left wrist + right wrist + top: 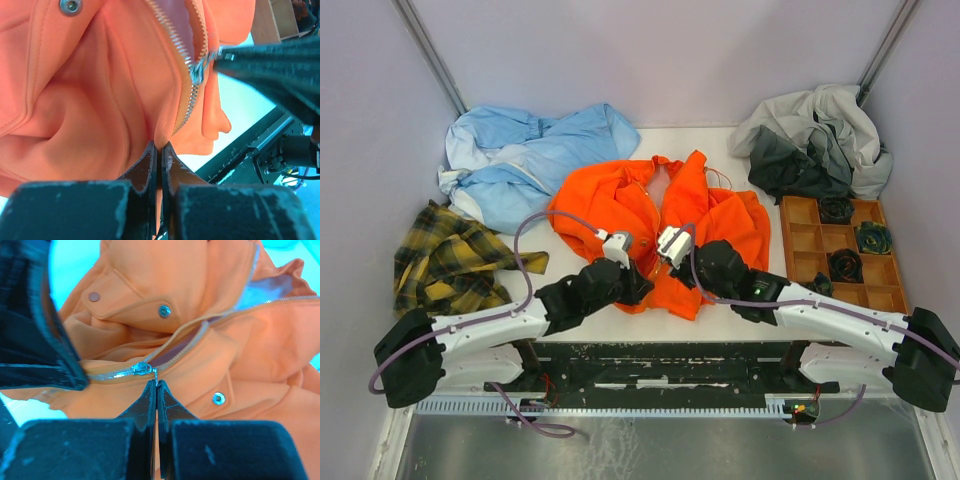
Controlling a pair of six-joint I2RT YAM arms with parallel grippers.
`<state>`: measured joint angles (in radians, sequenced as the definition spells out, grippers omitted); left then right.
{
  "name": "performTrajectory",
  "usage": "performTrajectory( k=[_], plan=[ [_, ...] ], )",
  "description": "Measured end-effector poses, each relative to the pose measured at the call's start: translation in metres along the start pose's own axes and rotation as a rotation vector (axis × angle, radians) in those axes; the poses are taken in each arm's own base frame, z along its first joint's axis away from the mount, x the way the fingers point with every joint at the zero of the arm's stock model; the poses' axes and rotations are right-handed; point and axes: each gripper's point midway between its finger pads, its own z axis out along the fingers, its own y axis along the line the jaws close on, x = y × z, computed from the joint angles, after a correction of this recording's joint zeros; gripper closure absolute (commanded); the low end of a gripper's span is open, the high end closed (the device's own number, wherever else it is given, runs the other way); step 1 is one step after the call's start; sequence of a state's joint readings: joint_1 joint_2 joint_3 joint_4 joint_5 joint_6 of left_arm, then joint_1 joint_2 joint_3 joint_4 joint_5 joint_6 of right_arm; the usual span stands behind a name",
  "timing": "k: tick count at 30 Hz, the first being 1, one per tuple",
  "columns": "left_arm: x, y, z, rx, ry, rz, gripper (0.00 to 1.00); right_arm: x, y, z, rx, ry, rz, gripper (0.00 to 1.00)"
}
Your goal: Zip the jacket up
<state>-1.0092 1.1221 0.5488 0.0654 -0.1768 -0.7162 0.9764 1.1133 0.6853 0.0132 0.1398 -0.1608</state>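
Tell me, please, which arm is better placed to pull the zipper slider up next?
Right: the right fingers pinch the slider tab, ready to pull. The left fingers clamp the jacket hem below the zipper, serving as anchor.

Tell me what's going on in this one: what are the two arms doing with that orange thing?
Both arms are working on zipping the orange jacket. The left gripper is shut on the hem right at the bottom of the zipper. The right gripper is shut and appears to pinch the slider pull. Only a short stretch near the hem is zipped; beyond the slider the front lies open.
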Motion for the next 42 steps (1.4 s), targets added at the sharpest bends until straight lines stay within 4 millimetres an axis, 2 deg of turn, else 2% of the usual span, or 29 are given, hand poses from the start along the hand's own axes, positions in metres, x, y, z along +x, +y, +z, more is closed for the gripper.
performTrajectory(
  k=[5, 9, 14, 18, 20, 24, 31, 35, 38, 42],
  plan=[
    [0.007, 0.012, -0.016, 0.011, -0.026, -0.007, 0.97, 0.002, -0.021, 0.000, 0.088, 0.007, 0.022, 1.00],
    [0.013, 0.029, -0.028, -0.024, -0.046, -0.029, 0.97, -0.001, -0.048, -0.001, 0.179, 0.002, 0.060, 1.00],
    [0.013, 0.050, -0.036, -0.111, -0.080, -0.065, 0.97, -0.019, -0.096, -0.007, 0.305, -0.033, 0.130, 1.00],
    [0.011, 0.065, -0.039, -0.191, -0.110, -0.100, 0.97, -0.030, -0.116, -0.012, 0.349, -0.055, 0.157, 1.00],
    [0.011, 0.072, -0.040, -0.225, -0.117, -0.108, 0.97, -0.031, -0.117, -0.013, 0.348, -0.053, 0.159, 1.00],
    [0.010, 0.079, -0.044, -0.257, -0.133, -0.111, 0.87, -0.032, -0.111, -0.012, 0.301, -0.044, 0.170, 1.00],
    [0.002, 0.082, -0.052, -0.287, -0.142, -0.081, 0.52, -0.033, -0.100, -0.009, 0.233, -0.055, 0.221, 1.00],
    [-0.019, 0.066, -0.057, -0.258, -0.164, -0.044, 0.43, -0.035, -0.089, -0.011, 0.180, -0.074, 0.251, 1.00],
    [-0.044, 0.042, -0.062, -0.192, -0.204, -0.021, 0.37, -0.034, -0.078, -0.012, 0.137, -0.072, 0.264, 1.00],
    [-0.073, 0.010, -0.062, -0.097, -0.257, 0.004, 0.35, -0.036, -0.061, -0.011, 0.081, -0.069, 0.261, 1.00]
  ],
)
